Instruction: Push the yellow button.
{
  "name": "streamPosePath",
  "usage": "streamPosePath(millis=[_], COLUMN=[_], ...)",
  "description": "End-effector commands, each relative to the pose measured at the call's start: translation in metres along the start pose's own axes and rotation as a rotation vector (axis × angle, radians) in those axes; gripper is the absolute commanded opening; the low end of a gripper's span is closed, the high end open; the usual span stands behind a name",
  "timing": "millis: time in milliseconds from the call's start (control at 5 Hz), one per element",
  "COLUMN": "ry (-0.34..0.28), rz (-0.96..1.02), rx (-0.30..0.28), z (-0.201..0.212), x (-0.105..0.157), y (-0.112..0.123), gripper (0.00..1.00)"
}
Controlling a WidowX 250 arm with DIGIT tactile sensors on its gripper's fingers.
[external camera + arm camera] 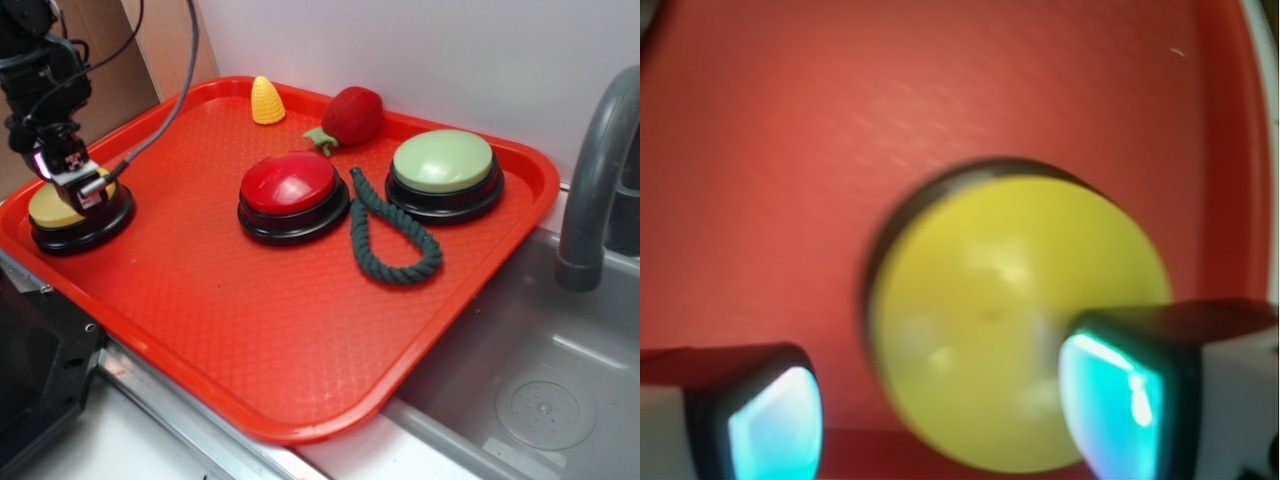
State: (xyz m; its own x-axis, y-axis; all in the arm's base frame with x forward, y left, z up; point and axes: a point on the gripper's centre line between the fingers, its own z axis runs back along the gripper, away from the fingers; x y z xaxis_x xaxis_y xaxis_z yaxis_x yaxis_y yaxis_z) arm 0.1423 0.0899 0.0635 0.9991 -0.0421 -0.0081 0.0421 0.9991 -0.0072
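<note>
In the exterior view I am seeing the gripper [72, 172] sitting right over the yellow button [52, 208], which is resting at the far left end of the red tray [300, 330]; the gripper body is covering part of the cap and appearing to touch it, though I cannot tell from here how its jaws are standing. Taking the red button [290, 185] in the tray's middle as my landmark, the yellow button is lying well off to its left, the pale green button [443, 162] is sitting to its right, a dark green rope loop [385, 240] is curling between those two, a red plush strawberry [350, 115] is lying just behind it, and a small yellow corn cone [266, 101] is standing behind and slightly left. In the wrist view, which is blurring, I am looking down on the yellow button [1010, 330] filling the centre against the red tray [840, 130], while the gripper [950, 410] is standing spread apart, grasping nothing, one fingertip [775, 420] off the cap's left edge and the other overlapping its right side.
</note>
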Motion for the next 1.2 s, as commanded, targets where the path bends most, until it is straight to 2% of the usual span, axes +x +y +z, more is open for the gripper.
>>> streamPosePath(millis=[0,200,600,1000], ry=[-0.066,-0.075,-0.090,-0.087], rz=[-0.017,-0.026,-0.002,-0.016], rx=[0.088,0.114,0.103,0.117], z=[0.036,0.042,0.056,0.065], x=[0.025,0.031,0.031,0.035], y=[0.009,0.008,0.012,0.009], gripper=[1.00,1.00,1.00,1.00])
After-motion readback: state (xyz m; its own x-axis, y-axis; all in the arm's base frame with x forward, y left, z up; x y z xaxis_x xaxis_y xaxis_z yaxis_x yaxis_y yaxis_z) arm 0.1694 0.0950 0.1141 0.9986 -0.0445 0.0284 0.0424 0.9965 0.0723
